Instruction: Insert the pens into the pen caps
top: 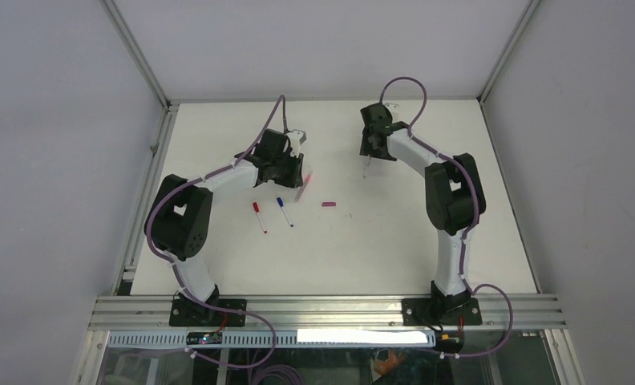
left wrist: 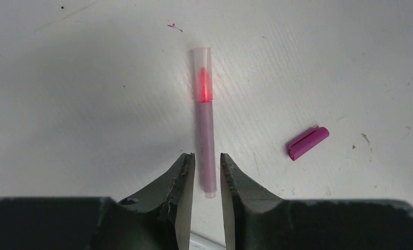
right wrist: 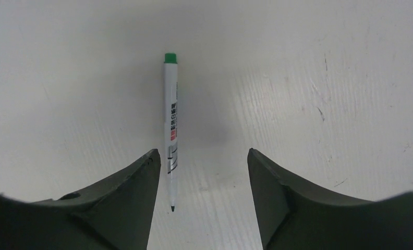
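The left gripper (left wrist: 207,172) is seen slightly parted, with the rear end of the pink pen (left wrist: 206,135) lying loose between its tips. A magenta cap (left wrist: 307,143) lies off to one side. The right gripper (right wrist: 204,166) is spread wide, with the green-ended pen (right wrist: 171,130) between its fingers, bare tip toward it.

1. On the worktop (top: 426,249), left of the middle, you have two pens lying side by side. The leftmost pen (top: 259,216) is one, and the second pen (top: 284,211) sits just to its right, not touching.
2. Behind and to the right of those, the third pen (left wrist: 206,135) lies flat between the fingers of the left hand (left wrist: 207,166), with a narrow gap on each side. Its capped end points away from the hand.
3. The loose cap (left wrist: 307,142) lies near the worktop's middle, to the right of the third pen and apart from it.
4. Behind and to the right of the cap, the fourth pen (right wrist: 171,130) lies between the widely parted fingers of the right hand (right wrist: 204,166). It is close to one finger, and its tip points back toward the hand.
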Action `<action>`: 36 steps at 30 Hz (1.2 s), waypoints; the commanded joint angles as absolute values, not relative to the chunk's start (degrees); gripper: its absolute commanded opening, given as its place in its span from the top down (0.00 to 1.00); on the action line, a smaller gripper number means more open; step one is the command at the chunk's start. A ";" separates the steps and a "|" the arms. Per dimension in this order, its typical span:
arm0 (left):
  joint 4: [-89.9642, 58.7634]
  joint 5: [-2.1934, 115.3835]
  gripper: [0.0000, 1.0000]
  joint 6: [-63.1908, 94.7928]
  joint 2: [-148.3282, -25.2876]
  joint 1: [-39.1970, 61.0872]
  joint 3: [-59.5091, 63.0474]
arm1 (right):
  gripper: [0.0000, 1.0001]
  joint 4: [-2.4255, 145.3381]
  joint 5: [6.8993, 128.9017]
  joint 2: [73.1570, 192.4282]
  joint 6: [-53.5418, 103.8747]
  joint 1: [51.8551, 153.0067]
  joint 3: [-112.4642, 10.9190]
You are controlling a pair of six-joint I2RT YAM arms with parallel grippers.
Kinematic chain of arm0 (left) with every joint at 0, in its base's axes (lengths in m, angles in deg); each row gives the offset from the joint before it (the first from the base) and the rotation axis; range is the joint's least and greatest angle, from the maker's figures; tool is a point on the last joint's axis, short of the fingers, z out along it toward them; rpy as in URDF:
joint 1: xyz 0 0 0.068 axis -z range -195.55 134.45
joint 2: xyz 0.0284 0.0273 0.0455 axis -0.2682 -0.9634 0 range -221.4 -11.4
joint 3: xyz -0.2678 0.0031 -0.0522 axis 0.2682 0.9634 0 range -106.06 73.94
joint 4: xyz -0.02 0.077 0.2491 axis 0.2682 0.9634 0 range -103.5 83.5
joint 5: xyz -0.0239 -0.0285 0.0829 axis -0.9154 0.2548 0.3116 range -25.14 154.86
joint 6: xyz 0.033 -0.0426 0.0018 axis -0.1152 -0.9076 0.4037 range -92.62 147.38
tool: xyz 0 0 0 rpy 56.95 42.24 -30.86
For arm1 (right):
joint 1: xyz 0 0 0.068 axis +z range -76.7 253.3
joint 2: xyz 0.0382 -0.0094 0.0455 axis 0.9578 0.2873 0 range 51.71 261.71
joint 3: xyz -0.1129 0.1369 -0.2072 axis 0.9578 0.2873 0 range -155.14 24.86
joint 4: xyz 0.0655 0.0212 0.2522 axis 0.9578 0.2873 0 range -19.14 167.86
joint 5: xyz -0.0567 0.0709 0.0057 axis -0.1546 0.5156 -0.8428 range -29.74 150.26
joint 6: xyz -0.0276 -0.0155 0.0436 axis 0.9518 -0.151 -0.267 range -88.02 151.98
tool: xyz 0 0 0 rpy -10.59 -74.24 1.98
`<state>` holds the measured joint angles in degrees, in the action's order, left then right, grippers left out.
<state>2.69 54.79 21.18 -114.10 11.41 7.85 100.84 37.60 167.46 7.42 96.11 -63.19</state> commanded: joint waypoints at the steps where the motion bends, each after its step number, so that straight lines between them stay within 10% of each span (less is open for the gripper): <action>1: 5.10 56.08 0.74 23.38 -114.64 11.52 4.87 | 0.37 100.39 38.67 167.73 6.54 95.39 -68.64; 21: 6.15 56.19 0.71 23.28 -112.11 11.52 5.72 | 0.61 99.11 42.74 175.88 7.84 94.40 -70.62; 27: 6.18 56.63 0.71 23.24 -110.81 11.52 6.89 | 1.00 101.85 42.97 177.04 10.47 94.31 -71.57; 36: 6.08 56.04 0.71 23.68 -107.52 10.42 9.86 | 1.00 100.23 55.30 168.83 22.42 94.13 -61.64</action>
